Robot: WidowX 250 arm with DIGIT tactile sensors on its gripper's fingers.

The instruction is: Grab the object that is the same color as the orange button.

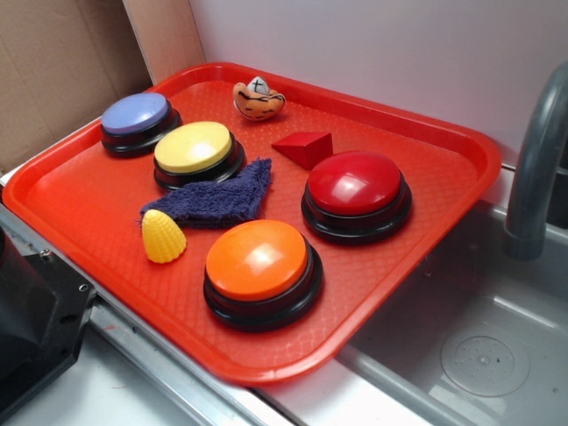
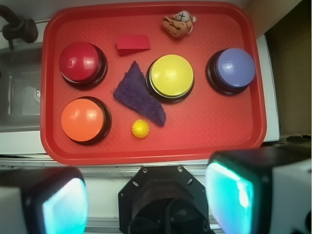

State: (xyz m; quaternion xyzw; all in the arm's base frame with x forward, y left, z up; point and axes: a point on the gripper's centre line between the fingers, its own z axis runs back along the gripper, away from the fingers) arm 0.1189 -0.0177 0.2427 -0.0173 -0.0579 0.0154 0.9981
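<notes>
On the red tray (image 1: 80, 191), exterior view read left to right: purple button (image 1: 135, 114) sat at the far left corner; yellow corn piece (image 1: 163, 236) stood upright near the front; yellow button (image 1: 193, 147) had a dark blue cloth (image 1: 220, 199) lying against its base. Orange button (image 1: 258, 259) sat nearest the front edge. Target, the small orange toy (image 1: 257, 99), rested alone at the far rim, apart from every button, so access from above looked unobstructed. Red wedge block (image 1: 303, 147) lay between toy and red button (image 1: 355, 183).

Count: buttons 4 (purple, yellow, orange, red); small pieces 3 (corn, wedge, toy); cloth 1; tray 1.

Wrist view: gripper (image 2: 141, 204) hung short of the tray's near edge, its two pads spread wide and holding nothing. Judged: reach not begun; toy lay on the side of the tray farthest from the gripper.
</notes>
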